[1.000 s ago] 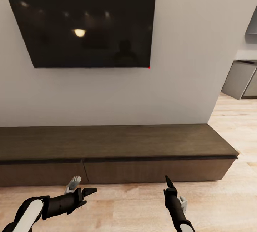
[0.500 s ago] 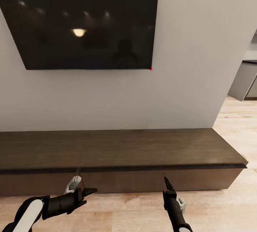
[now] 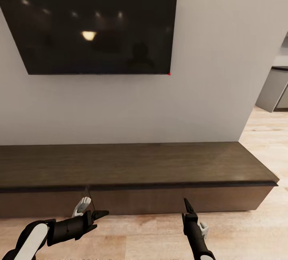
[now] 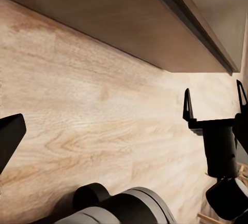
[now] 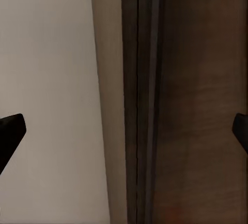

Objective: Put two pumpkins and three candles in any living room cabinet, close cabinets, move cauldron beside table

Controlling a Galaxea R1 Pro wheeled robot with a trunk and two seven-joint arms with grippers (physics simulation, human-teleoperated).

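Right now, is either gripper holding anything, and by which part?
Nothing is held. The left gripper and right gripper both hang open and empty over the floor, short of the cabinet front.

We see a dark TV [image 3: 94,22] mounted on a pale grey wall [image 3: 216,72], ceiling lights mirrored in its screen and a small red dot at its lower right corner. Light wood floor [image 3: 256,228] runs rightward toward grey units [image 3: 274,90].

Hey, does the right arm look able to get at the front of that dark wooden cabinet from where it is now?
Probably yes: the right gripper hangs open just before the cabinet front, nothing between them.
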